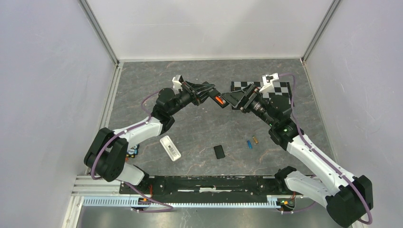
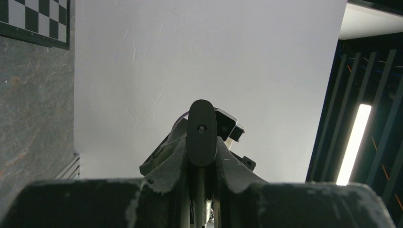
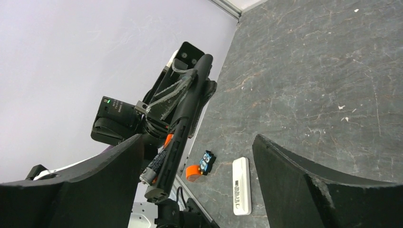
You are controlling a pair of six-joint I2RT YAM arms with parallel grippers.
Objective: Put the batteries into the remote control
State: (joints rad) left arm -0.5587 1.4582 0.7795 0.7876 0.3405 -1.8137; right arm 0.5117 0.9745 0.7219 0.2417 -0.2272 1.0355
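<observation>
Two loose batteries, the blue battery (image 1: 249, 144) and gold battery (image 1: 255, 140), lie on the table (image 1: 199, 128) below the right gripper (image 1: 232, 101), which gapes empty. The left gripper (image 1: 211, 93) clamps the black remote (image 3: 183, 114) aloft, an orange battery (image 1: 218, 99) seemingly seated inside.

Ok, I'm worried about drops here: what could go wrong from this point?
The black remote is held in the air by the left fingers alone, its cover lying on the table, so the orange battery in it might slip out. The open right fingers, close by, could knock the remote.
</observation>
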